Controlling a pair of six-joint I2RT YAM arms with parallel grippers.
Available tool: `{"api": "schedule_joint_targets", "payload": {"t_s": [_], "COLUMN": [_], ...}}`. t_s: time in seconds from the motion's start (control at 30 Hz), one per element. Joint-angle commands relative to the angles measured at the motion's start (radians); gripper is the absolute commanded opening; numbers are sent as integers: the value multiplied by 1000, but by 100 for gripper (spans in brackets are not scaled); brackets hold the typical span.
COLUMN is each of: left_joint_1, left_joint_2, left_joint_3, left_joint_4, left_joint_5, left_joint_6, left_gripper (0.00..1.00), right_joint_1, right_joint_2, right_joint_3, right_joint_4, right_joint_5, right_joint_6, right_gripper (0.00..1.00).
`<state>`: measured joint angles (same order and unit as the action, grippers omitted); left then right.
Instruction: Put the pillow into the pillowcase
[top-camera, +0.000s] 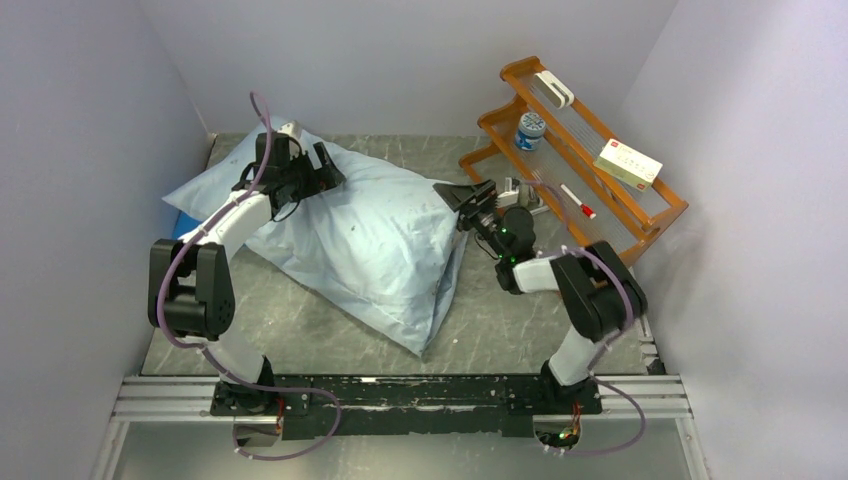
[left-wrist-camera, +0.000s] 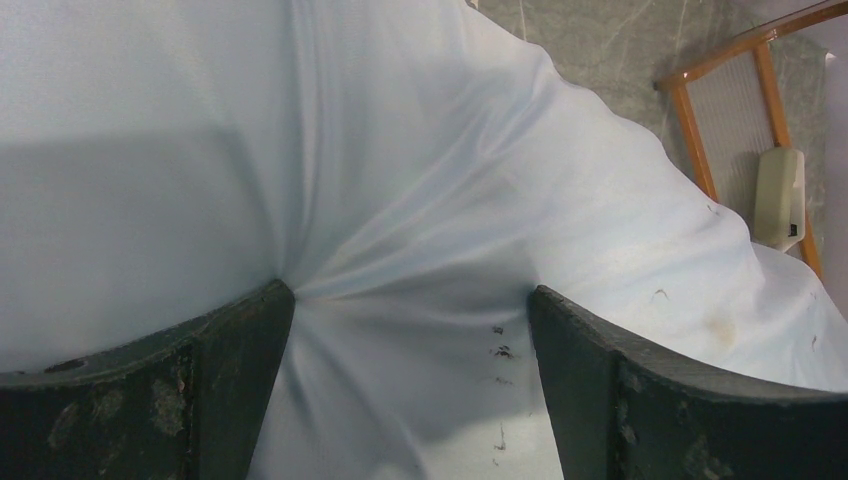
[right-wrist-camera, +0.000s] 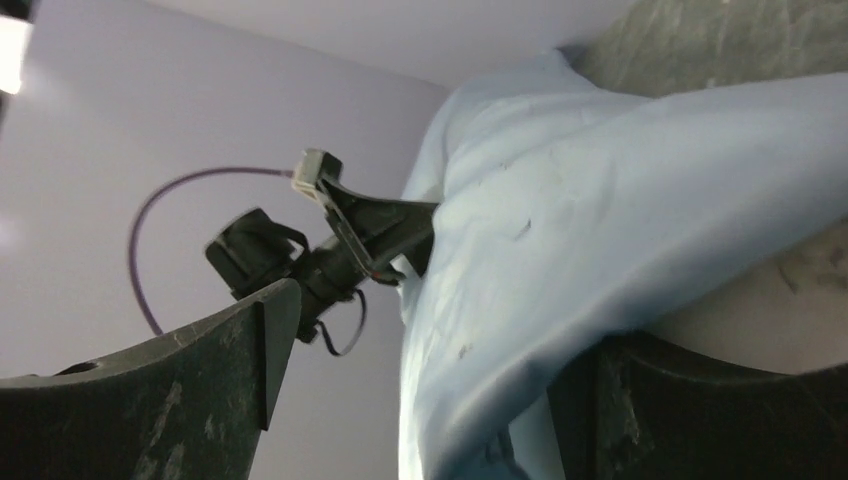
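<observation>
Overhead rear view; both wrist close-ups on pillowcase (top-camera: 370, 240)

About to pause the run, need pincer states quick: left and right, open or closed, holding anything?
Left pincer: open, fingers spread, against the pillowcase.
Right pincer: open, pillowcase edge between its fingers, not clamped.

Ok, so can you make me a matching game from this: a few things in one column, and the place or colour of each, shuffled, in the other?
Things:
1. pillowcase
2. rack
3. pen
4. left gripper

Descriptions:
A. orange-brown wood, at the far right of the table
B. red and white, lying on the rack
C. pale blue, spread across the table's middle
D. fingers apart, against the pillowcase

Pairs: 1-C, 2-A, 3-B, 4-D
</observation>
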<state>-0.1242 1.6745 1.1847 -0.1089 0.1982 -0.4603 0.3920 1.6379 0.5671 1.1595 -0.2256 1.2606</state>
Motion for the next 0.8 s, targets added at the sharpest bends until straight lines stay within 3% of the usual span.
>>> {"api": "schedule_joint_targets", "payload": {"t_s": [0.0,0.07,0.13,0.47,0.6,0.77], "left_joint_1": [31,31,32,31,32,31], "left_joint_2": [44,49,57,51,53,55], "left_joint_3": [-38,-37,-38,-38,-29,-28], "left_joint_4": [-147,-149,-156,-172,-182,-188], "left_joint_5": [-94,-102,-111,-122,-126,-125], "left_joint_6": [29,30,34,42,47,49], "left_gripper": [97,97,97,97,97,97], "right_joint_1": [2,-4,-17,-81,-81,-78], "right_joint_2": [213,278,232,-300,-513,-775], "right_joint_3": [73,114,117,-81,-139,-142], "right_joint_4": [508,656,661,633,372,-277], "right_joint_5": [-60,-54,-59,30,87,167], "right_joint_6": [264,365,322,-13,-127,-313], "right_gripper": [84,74,69,72,74,73]}}
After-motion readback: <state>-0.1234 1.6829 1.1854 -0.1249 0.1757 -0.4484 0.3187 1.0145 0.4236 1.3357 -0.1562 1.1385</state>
